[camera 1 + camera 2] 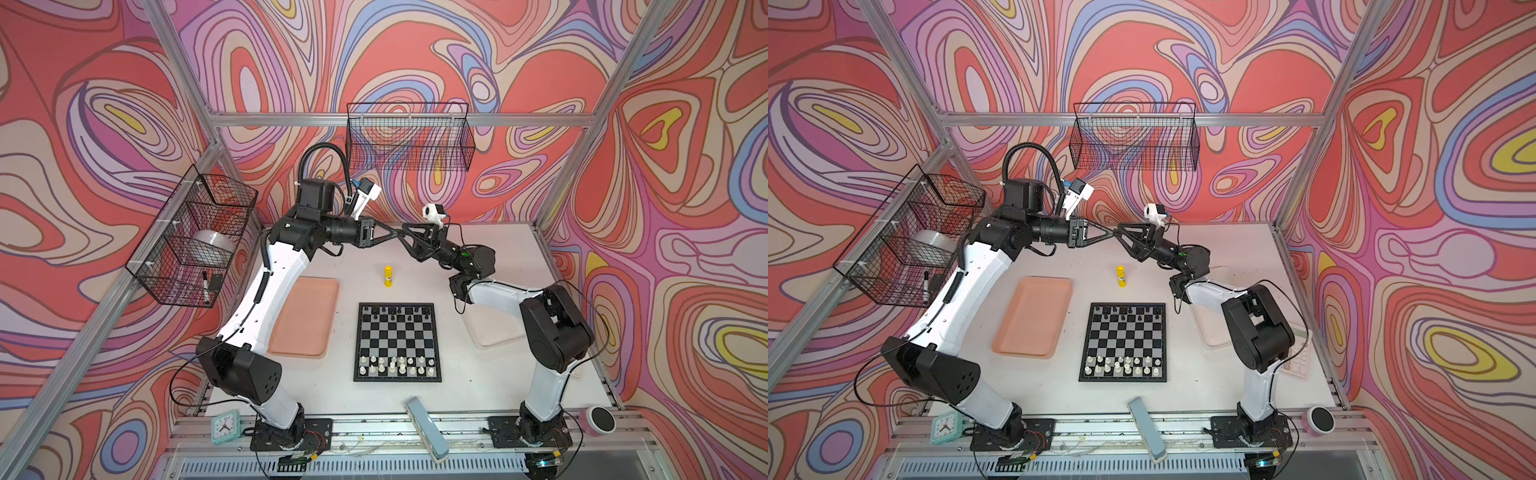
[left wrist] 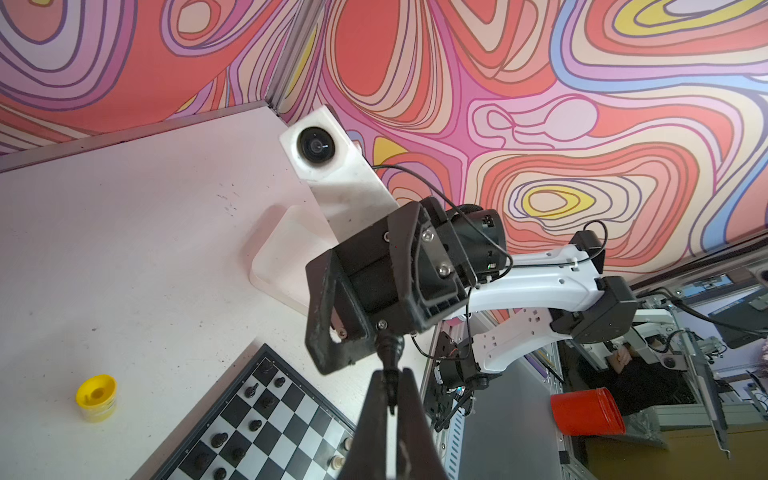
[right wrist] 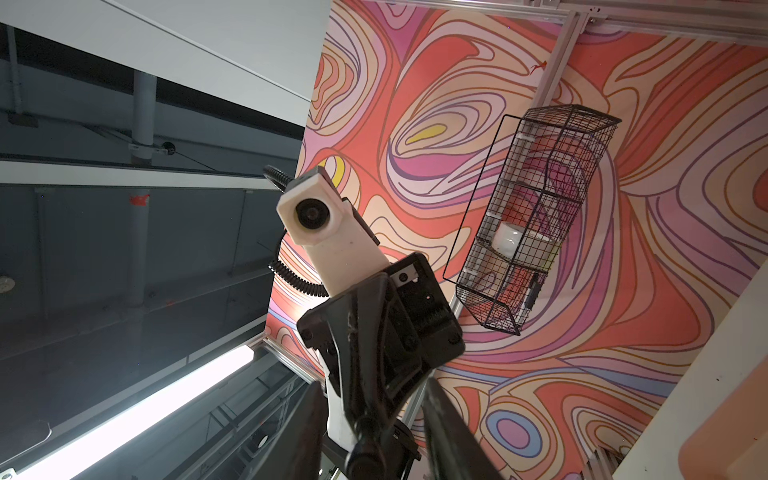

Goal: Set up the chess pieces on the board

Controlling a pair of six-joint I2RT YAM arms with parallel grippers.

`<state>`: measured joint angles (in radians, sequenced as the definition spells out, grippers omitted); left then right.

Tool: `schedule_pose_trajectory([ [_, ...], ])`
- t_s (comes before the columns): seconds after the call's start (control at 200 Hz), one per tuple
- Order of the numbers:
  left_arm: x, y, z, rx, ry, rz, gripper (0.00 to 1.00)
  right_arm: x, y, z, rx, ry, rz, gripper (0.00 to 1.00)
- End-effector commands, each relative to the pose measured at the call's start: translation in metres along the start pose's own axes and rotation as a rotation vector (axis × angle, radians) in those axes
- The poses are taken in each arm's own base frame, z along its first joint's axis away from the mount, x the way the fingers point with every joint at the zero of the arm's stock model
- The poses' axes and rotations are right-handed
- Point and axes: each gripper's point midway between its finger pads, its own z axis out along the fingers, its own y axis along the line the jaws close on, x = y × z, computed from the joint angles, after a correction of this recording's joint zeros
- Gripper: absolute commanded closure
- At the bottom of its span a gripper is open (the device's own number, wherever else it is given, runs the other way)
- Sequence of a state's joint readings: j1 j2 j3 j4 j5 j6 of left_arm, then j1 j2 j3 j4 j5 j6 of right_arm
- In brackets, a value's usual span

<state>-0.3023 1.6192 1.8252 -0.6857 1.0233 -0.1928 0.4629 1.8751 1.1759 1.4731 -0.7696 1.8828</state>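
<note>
Well to the left of the left claw, a black wire basket [image 1: 191, 237] hangs on the side wall. Below that claw and nearer the robot's bases, a pink tray [image 1: 305, 318] lies flat on the table. The left claw [image 2: 391, 372] hangs above the far half of the table, clenched on a black chess piece [image 2: 390, 351] whose broad end sticks out past the fingertips. Below the spot where the two claws meet, a yellow glue stick [image 1: 388, 276] stands upright, apart from the board. The board [image 1: 397, 338] lies flat below both claws and nearer the bases than the glue stick. It has black chess pieces [image 1: 398, 312] on its far rows and cream-white chess pieces [image 1: 394, 365] on its near rows. The right claw [image 3: 372, 382] meets the left one tip to tip, its fingers [image 3: 446, 428] spread on either side of the left claw's tip. I cannot tell whether they touch the held piece. Below the right claw's arm, a white tray [image 1: 494, 330] lies partly hidden.
</note>
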Motion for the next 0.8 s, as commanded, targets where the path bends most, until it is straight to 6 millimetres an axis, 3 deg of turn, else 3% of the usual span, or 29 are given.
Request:
schedule_pose_trajectory([
  [0.0,0.007,-0.005,-0.006,-0.025,0.020,0.041,1.00,-0.011,-0.008,-0.012,0.013,-0.040,-0.002,0.58],
  [0.305,0.021,0.002,-0.011,-0.097,0.070,0.104,1.00,-0.043,-0.003,-0.071,0.104,-0.126,-0.043,0.56],
  [0.486,0.031,0.011,-0.010,-0.137,0.114,0.135,1.00,-0.052,-0.003,-0.104,0.178,-0.135,-0.049,0.57],
  [0.506,0.032,0.012,-0.010,-0.140,0.119,0.144,1.00,-0.050,0.007,-0.104,0.176,-0.126,-0.069,0.57],
  [0.631,0.044,0.015,-0.003,-0.169,0.181,0.199,1.00,-0.045,0.016,-0.110,0.241,-0.089,-0.121,0.56],
  [0.791,0.053,0.016,0.010,-0.177,0.248,0.240,1.00,-0.034,0.003,-0.115,0.452,-0.035,-0.161,0.56],
])
